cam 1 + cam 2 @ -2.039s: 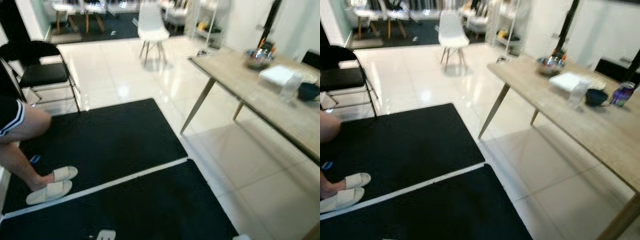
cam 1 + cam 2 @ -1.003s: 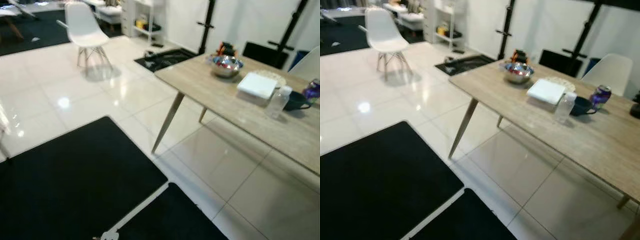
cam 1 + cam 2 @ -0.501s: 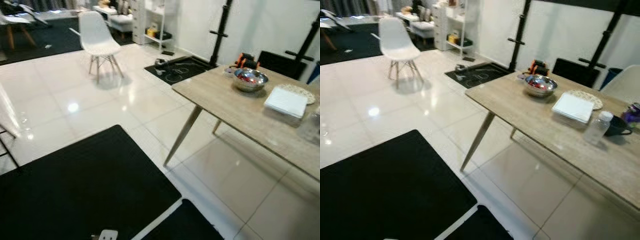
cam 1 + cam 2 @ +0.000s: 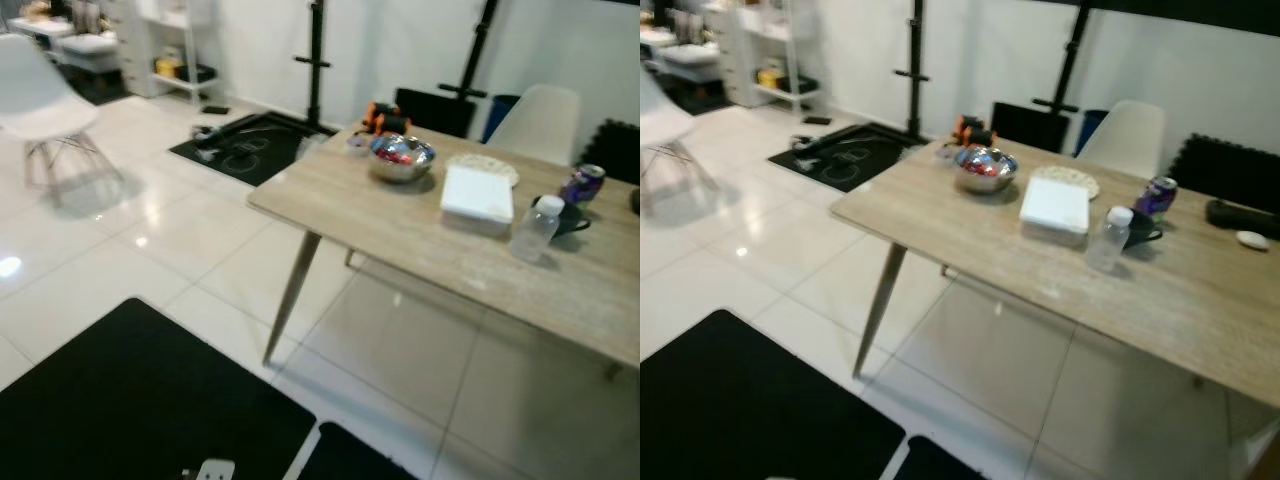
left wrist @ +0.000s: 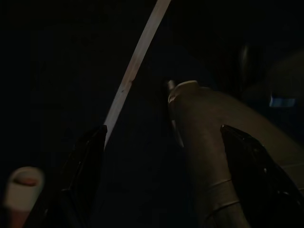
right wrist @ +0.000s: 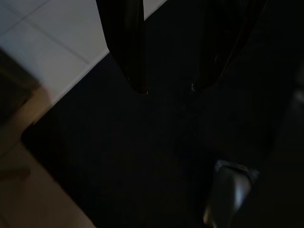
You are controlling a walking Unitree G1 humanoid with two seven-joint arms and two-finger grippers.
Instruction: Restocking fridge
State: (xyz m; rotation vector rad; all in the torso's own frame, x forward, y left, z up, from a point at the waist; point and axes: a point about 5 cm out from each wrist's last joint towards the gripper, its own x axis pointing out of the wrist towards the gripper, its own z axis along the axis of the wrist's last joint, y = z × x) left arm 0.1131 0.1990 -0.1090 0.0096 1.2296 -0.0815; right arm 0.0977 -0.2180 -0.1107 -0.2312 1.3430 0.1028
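As the view has swung, table (image 4: 420, 235) now central, bottle (image 4: 532, 229) seemingly upright

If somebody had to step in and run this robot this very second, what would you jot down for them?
Both arms are moving. The left gripper and the right gripper are open and empty, over a black floor mat.
The things likely to be stocked sit on the wooden table ahead: a clear bottle, a purple can next to a dark cup, a white box, a steel bowl with something red in it, and a patterned plate.
Nothing is picked up yet. I cannot see a fridge.
Left to do: walk to the table, take an item, find the fridge.
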